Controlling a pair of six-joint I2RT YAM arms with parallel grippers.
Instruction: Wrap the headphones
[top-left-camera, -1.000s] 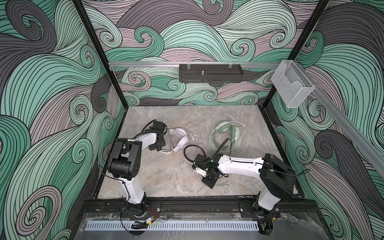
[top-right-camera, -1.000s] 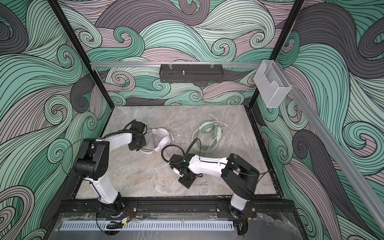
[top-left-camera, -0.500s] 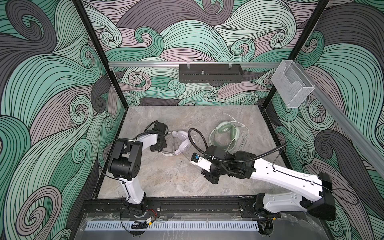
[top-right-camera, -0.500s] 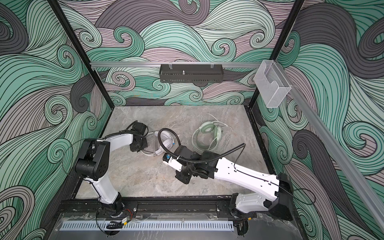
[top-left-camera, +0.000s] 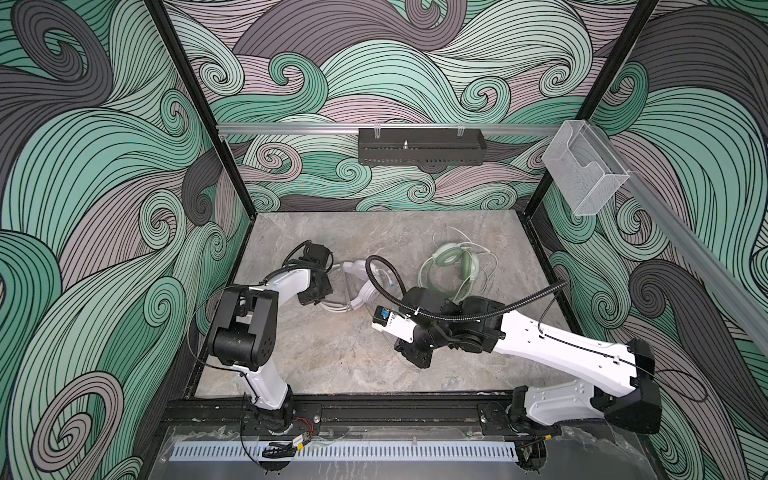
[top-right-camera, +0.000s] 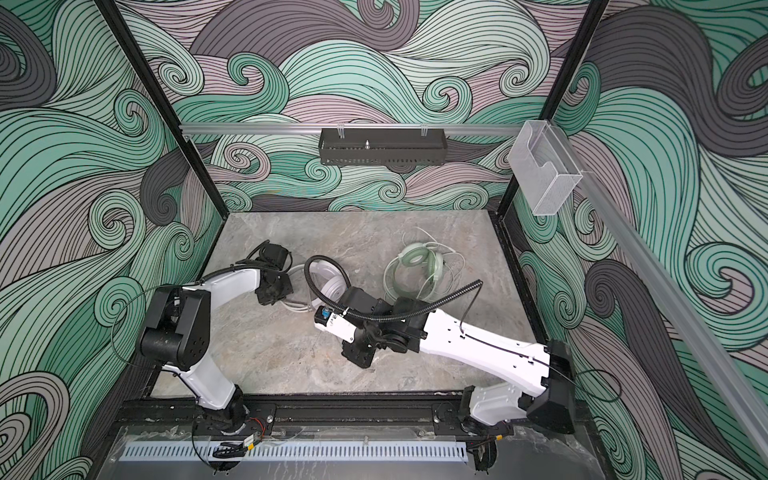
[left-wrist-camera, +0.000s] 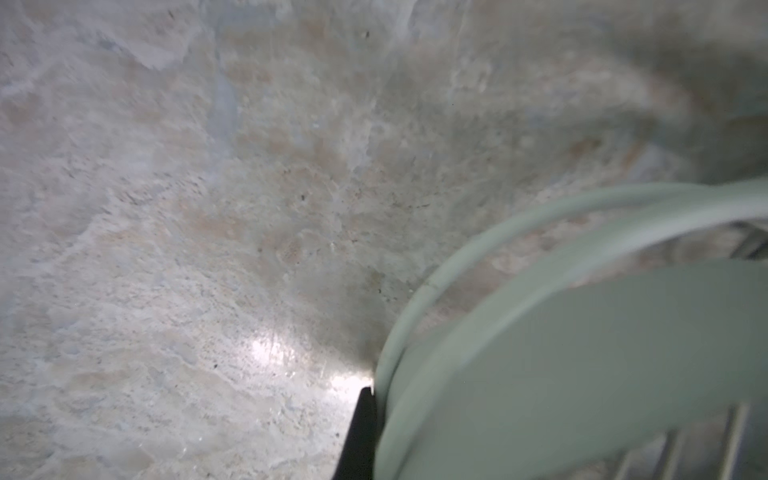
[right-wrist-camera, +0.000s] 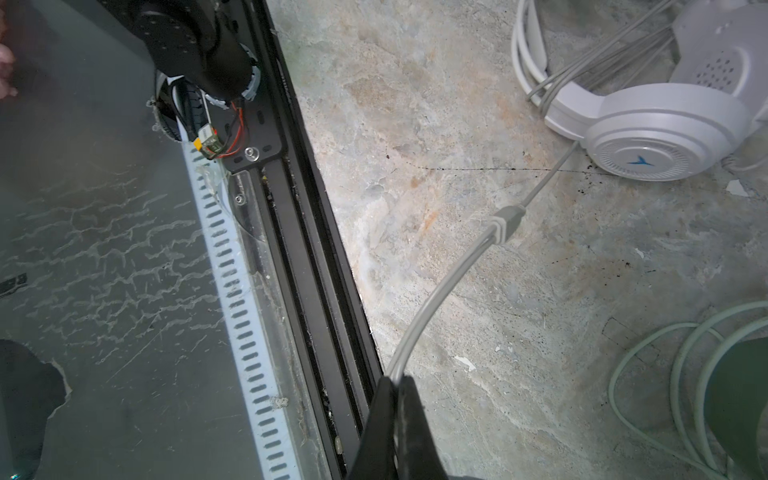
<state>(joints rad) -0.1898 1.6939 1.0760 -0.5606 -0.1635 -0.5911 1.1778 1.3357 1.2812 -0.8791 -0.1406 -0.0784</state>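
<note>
Headphones (right-wrist-camera: 623, 112) white, round earcups (right-wrist-camera: 648, 151), thin grey cable (right-wrist-camera: 432, 303).

Your left arm (top-left-camera: 286, 282) and right arm (top-left-camera: 561, 361) wear glossy white shells between chunky black joint housings. On the right one you have a ribbed black conduit (top-left-camera: 528, 301), a thin black cable (top-left-camera: 582, 347) along the shell and a blue connector (top-left-camera: 383, 314) at the wrist. The right hand (right-wrist-camera: 395, 380) has slim black fingers (right-wrist-camera: 413, 415).

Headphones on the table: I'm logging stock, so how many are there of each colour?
White headphones: 1
Mint green headphones: 1
Total: 2
</note>
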